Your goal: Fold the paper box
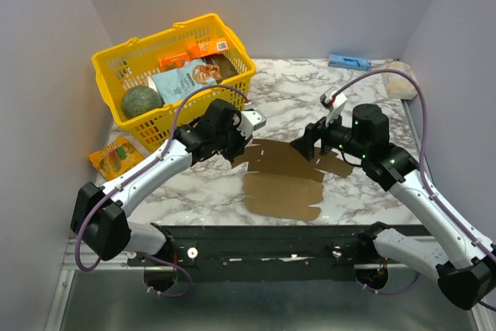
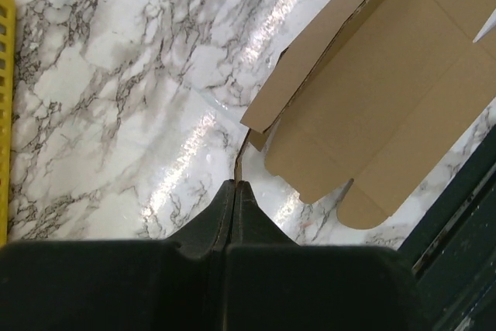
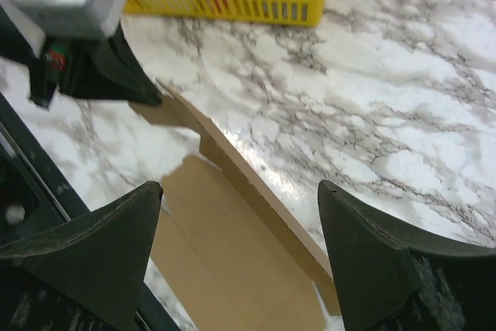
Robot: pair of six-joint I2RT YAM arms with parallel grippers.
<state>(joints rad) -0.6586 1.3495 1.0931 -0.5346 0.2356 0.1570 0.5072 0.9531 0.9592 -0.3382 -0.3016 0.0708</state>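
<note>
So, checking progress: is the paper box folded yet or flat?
Mostly flat: the paper box lies spread on the table; only its far flap is raised, left fingers pinching it.

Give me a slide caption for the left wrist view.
Left claw pinching a raised flap of the paper box on the marble table.

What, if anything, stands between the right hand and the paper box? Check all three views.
Nothing visible does. The right hand hangs open just above the paper box, with the sheet's raised flap below the gap between its fingers. The left hand meets that flap's far end, off to one side.
</note>
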